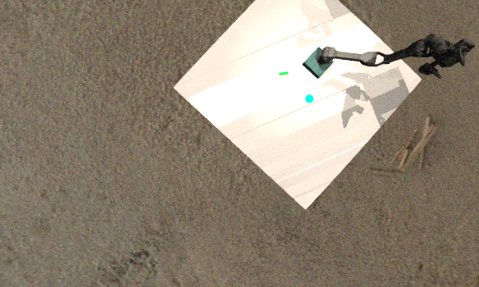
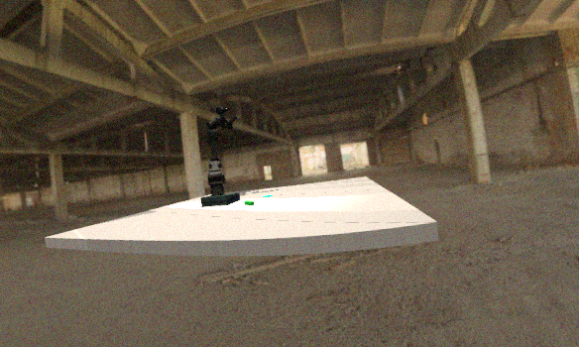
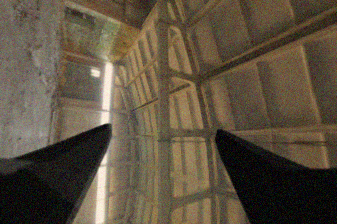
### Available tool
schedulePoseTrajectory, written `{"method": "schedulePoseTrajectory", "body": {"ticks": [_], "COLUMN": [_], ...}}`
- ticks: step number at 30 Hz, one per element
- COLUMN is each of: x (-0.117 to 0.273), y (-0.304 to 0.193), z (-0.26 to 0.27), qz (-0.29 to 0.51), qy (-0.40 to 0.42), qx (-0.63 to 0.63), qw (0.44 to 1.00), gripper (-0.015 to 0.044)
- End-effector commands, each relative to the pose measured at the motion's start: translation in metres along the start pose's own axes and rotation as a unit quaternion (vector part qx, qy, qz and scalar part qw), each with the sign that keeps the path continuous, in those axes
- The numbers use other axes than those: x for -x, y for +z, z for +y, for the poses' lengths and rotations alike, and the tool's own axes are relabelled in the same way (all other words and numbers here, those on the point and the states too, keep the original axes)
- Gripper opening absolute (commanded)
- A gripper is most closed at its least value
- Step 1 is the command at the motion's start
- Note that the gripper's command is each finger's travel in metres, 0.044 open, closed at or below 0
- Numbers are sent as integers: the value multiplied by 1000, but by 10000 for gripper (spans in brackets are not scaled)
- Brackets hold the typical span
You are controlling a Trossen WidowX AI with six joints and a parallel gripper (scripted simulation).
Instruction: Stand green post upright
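Note:
The green post lies on its side on the white table. The flat cyan circle is on the table, apart from the post, with nothing standing in it. My gripper is open, with its two dark fingers wide apart and nothing between them in the wrist view. It is raised high and far from the post and the circle, out past the table's right edge in the top view. The post and the circle do not show in the wrist view.
The arm stands on a dark teal base plate, near the post and the circle. Arm shadows fall on the table. Thin wooden sticks lie on the ground beyond the table edge. The wrist view shows the hall's walls and roof beams.

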State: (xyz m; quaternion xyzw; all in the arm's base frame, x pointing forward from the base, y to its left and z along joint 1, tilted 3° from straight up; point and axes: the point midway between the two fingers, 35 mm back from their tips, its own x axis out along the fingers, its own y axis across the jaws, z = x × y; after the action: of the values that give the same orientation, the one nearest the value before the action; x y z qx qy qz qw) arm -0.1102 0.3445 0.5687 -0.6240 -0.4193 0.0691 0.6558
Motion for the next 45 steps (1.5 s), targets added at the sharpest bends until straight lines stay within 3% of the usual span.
{"method": "schedulePoseTrajectory", "body": {"ticks": [1,7,16,25,35,45], "x": [0,-2,0,6,19,38], "y": [-2,-65,-180,-295,-414,-509], "z": [-1,-32,-60,-55,-13,61], "qz": [1,34,99,177,274,378], "qy": [-1,-32,-75,-106,-121,-115], "qx": [-3,-94,-241,-374,-499,-595], "qw": [1000,994,962,904,813,700], "gripper": [374,233,233,233,233,233]}}
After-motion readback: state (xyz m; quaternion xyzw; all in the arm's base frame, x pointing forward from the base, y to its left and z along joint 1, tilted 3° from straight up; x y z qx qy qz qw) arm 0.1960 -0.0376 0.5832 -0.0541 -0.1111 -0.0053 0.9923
